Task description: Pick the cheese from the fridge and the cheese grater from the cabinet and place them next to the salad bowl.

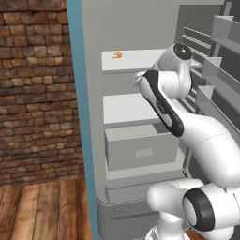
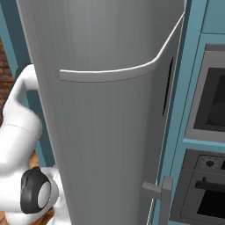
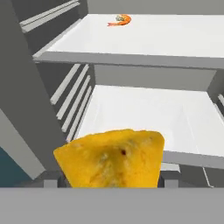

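Cheese wedge fills the bottom of the hand view, pinched in the gripper, held off the shelves inside the open fridge. Small orange shrimp sits near the upper shelf's back left corner.

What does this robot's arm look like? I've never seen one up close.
The arm is made of thick, rounded, glossy white segments, like smooth plastic shells. Dark black bands and round caps mark its joints, with one long black strip along the upper segment. No loose cables show on it.
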